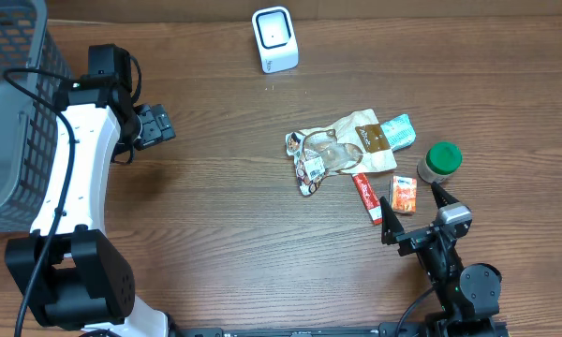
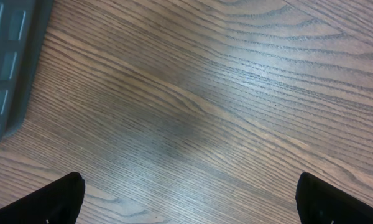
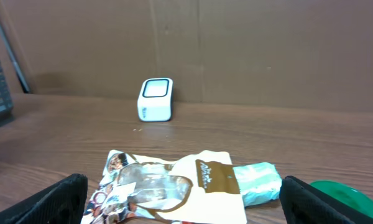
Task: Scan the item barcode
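The scanner (image 1: pixel 274 39), a small white box with a dark window, stands upright at the far edge of the wooden surface (image 1: pixel 225 215), just in front of the brown back wall. The goods to be scanned lie in a loose cluster right of centre, well apart from it. A crumpled bag (image 1: pixel 335 150) with a clear middle and a brown label lies flat. A teal packet (image 1: pixel 399 132) touches its right end. Below them lie a thin red tube (image 1: pixel 366 197) and a small orange box (image 1: pixel 405 195), side by side. A jar (image 1: pixel 439 161) with a green lid stands upright just right of the box.

The right gripper (image 3: pixel 185 199) is raised above the near right edge of the surface, its fingers spread wide and holding nothing. It faces the cluster, with the bag right in front of it and the scanner beyond. From above, its two fingers reach up on either side of the orange box without touching it.

The left gripper (image 2: pixel 189 208) hangs over bare wood on the left side, also spread wide and empty. It is close to a grey mesh basket (image 1: pixel 9 112) standing at the left edge.
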Robot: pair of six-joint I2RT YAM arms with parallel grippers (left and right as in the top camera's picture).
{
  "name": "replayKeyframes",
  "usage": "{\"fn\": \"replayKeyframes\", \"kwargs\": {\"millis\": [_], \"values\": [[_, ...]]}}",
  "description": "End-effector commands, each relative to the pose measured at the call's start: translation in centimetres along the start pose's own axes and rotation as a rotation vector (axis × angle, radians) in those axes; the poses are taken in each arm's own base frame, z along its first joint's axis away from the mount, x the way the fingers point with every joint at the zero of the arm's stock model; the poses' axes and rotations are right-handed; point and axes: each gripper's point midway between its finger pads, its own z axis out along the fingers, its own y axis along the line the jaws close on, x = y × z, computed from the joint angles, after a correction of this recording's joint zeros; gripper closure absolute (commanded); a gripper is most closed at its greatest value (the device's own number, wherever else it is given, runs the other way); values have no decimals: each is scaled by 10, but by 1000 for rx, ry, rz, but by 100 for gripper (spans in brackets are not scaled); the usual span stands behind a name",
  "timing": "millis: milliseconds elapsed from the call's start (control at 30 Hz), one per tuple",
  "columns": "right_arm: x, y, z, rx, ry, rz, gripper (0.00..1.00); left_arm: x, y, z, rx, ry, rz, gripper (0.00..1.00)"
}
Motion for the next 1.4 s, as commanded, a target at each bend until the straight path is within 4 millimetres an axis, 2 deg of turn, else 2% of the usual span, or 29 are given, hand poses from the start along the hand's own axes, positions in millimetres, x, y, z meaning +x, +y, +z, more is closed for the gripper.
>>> {"fn": "replayKeyframes", "kwargs": {"millis": [0, 933, 1067, 1133, 1233, 1333, 1367], "values": [[1, -8, 0, 38, -6, 3, 0, -8, 0, -7, -2, -31, 19, 0], [1, -11, -1, 48, -7, 3, 0, -8, 1, -6, -4, -27, 18, 0], [1, -11, -1, 48, -6, 3, 0, -8, -2, -13, 5, -46, 24, 1], [1, -11, -1, 48, -7, 3, 0, -8, -4, -26, 19, -78, 28, 0], [1, -11, -1, 48, -7, 3, 0, -10, -5, -62, 58, -171, 27, 0], [1, -11, -1, 48, -7, 3, 0, -7, 1, -114, 110, -304, 13, 0], [1, -11, -1, 48, -6, 3, 0, -1, 9, -151, 148, -404, -2, 0]]}}
